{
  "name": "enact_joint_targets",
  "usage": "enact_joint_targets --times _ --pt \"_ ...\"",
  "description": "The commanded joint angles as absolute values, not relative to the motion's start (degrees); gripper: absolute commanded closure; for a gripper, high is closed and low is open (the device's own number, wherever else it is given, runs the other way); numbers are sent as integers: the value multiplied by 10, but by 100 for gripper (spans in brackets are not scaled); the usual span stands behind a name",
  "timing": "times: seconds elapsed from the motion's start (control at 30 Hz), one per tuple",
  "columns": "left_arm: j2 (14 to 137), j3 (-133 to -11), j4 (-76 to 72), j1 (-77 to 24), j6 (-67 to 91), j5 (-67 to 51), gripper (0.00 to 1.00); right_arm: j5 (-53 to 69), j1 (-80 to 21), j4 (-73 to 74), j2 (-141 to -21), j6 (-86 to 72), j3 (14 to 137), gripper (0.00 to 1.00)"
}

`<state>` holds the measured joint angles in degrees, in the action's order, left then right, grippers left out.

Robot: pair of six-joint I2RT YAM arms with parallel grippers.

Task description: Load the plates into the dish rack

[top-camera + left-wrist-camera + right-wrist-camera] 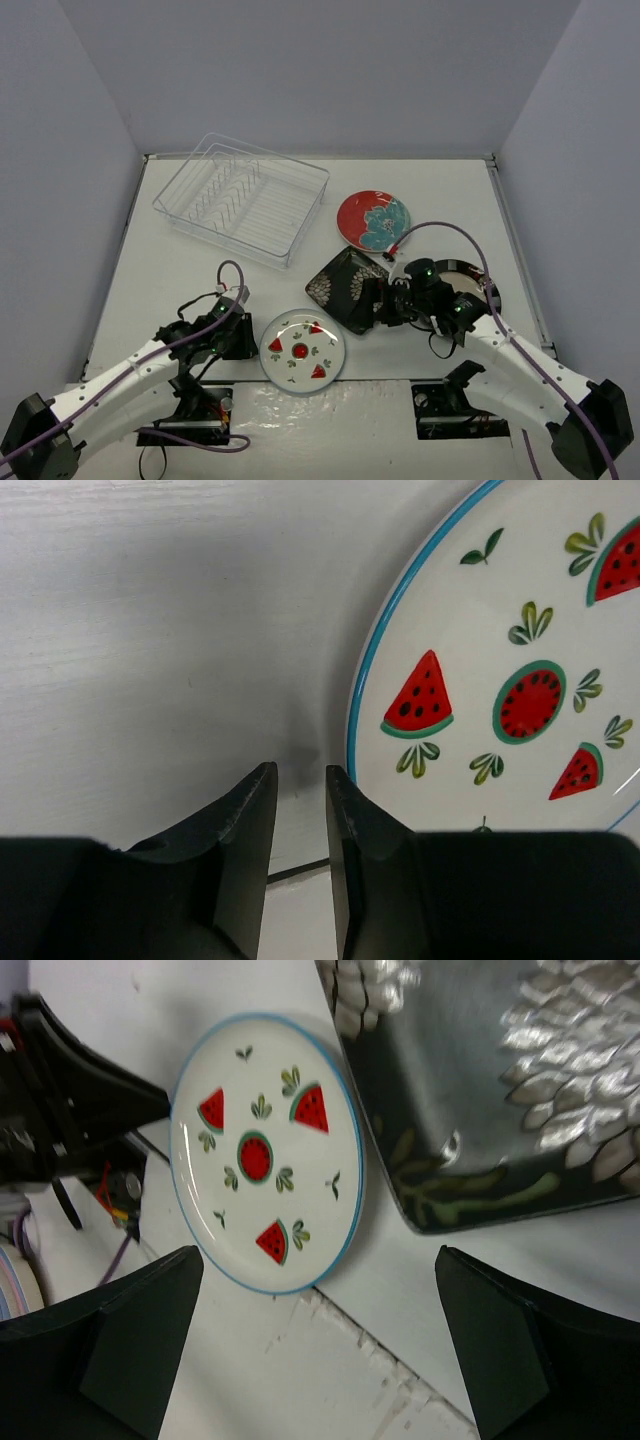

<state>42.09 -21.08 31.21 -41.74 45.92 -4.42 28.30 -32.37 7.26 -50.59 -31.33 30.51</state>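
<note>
Left tool [300, 772] sat low on the tabletop [180, 270] just beside the white plate's [302, 352] left rim, lower centre of the top view, jaws narrowly apart, holding nothing. Right tool [318, 1256] hung spread wide and empty over the black plate's [345, 285] near corner. Rack [222, 235] stood upper left, red plate [373, 220] flat to its right.
</note>
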Motion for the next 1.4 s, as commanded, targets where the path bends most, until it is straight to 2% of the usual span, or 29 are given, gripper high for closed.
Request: enact_joint_targets --times 0.0,0.2,0.33,0.47,0.57,0.7,0.8,0.93,1.03,1.07,1.17,1.23,1.37 --pt "462 -223 243 -424 467 -55 76 242 -403 95 -520 -370 290 0" --pt "480 -208 231 -425 469 -42 95 248 -470 34 -572 -422 246 0" --pt "479 -197 229 -425 469 -35 97 222 -497 -2 -614 -434 242 0" --pt "484 -191 226 -425 475 -34 100 197 -508 -102 -668 -455 222 1" --pt "494 -192 228 -426 478 -31 100 193 -508 -144 -703 -473 218 4" --pt "524 -196 225 -426 482 -31 100 230 -508 -247 -771 -498 200 20" --pt "537 -200 222 -429 482 -32 100 255 -509 -287 -790 -507 188 28" --pt "553 -201 220 -433 487 -31 100 278 -509 -356 -797 -534 164 33" --pt "563 -201 218 -438 494 -32 100 277 -509 -385 -785 -552 154 44" --pt "564 -200 218 -439 495 -32 100 277 -509 -388 -784 -554 153 45" --pt "566 -197 217 -444 504 -31 100 273 -511 -380 -747 -555 155 63" --pt "564 -195 218 -446 507 -32 100 255 -513 -343 -721 -547 163 63" --pt "558 -196 224 -448 511 -23 100 205 -517 -174 -688 -491 203 52"
